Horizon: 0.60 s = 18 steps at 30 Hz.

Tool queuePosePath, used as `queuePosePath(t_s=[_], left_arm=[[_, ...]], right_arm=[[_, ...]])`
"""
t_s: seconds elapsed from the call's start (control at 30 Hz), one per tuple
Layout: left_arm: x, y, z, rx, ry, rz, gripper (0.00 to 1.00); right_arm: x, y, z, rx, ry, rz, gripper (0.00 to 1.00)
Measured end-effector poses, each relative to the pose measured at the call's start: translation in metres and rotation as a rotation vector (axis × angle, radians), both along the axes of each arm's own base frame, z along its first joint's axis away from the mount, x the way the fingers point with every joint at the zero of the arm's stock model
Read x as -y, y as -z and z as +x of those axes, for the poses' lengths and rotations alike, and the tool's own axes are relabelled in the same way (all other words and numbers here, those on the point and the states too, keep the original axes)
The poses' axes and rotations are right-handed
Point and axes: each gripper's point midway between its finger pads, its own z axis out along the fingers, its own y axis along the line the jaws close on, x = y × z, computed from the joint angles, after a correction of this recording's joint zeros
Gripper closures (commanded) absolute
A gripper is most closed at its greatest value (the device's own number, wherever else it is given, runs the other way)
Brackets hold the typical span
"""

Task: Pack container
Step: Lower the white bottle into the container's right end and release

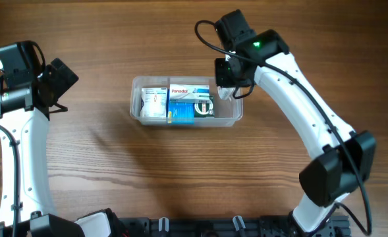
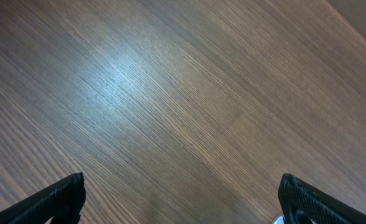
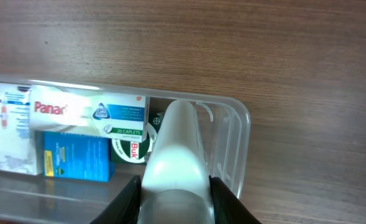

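The container is a clear plastic tub at the table's middle. Inside it lie a white box, a Panadol box, a blue box and a green-labelled pack. My right gripper hangs over the tub's right end, shut on a small pale bottle, which points down into the free right end by the tub's wall. The Panadol box and blue box lie just left of the bottle. My left gripper stands open at the far left, over bare wood.
The wooden table surrounds the tub on all sides. The right arm reaches in from the front right. The left arm runs along the left edge. A dark rail lines the front edge.
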Motion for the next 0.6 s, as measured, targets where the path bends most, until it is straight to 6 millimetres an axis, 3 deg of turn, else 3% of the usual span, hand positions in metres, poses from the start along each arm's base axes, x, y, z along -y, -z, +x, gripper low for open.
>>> queuePosePath(t_s=[0.33, 0.5, 0.6], left_arm=[[0.000, 0.000, 0.000, 0.000, 0.000, 0.000, 0.00], [0.000, 0.000, 0.000, 0.000, 0.000, 0.000, 0.00], [0.000, 0.000, 0.000, 0.000, 0.000, 0.000, 0.00]], right_arm=[[-0.005, 0.067, 0.009, -0.118, 0.000, -0.061, 0.87], [-0.005, 0.077, 0.009, -0.138, 0.000, -0.071, 0.86], [-0.005, 0.077, 0.009, -0.138, 0.000, -0.071, 0.66]])
